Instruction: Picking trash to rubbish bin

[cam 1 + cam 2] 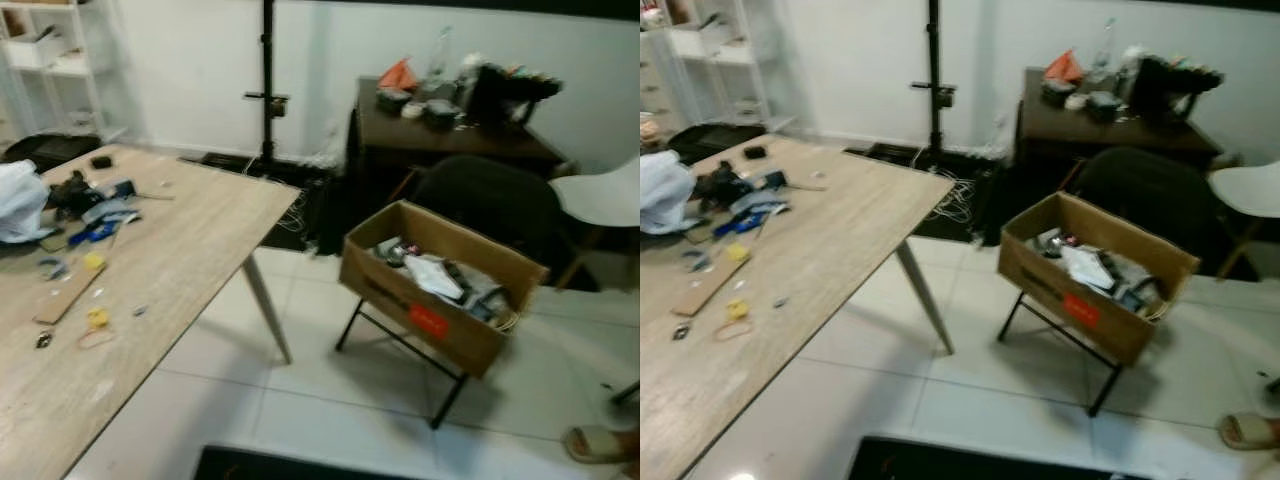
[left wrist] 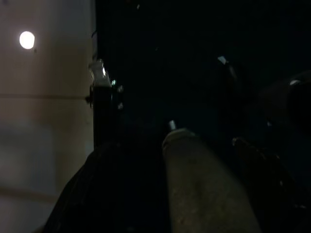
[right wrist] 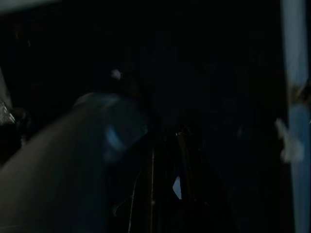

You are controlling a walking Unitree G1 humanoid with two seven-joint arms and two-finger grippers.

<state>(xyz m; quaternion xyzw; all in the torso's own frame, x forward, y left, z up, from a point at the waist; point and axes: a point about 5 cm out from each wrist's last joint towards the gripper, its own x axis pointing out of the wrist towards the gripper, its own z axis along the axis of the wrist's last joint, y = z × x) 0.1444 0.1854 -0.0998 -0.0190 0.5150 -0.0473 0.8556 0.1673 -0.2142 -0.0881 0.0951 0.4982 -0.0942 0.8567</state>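
Note:
A brown cardboard box (image 1: 440, 290) with a red label sits tilted on a black folding stand (image 1: 400, 345) to the right of centre. It holds crumpled paper and wrappers (image 1: 440, 277). On the wooden table (image 1: 190, 250) at the left lie small scraps: yellow bits (image 1: 93, 262), a rubber band (image 1: 95, 338), blue pieces (image 1: 95, 232) and a white crumpled bag (image 1: 18, 200). Both arms hang idle in the shade. The left gripper (image 2: 146, 145) and the right gripper (image 3: 150, 141) are dim shapes in very dark wrist views.
A dark desk (image 1: 450, 135) with clutter stands at the back right, with a black chair (image 1: 490, 200) before it and a white chair (image 1: 605, 200) at the right edge. A sandal (image 1: 598, 442) lies on the white tiles. A black mat (image 1: 300, 465) lies at the bottom edge. Cables (image 1: 295, 215) trail by the wall.

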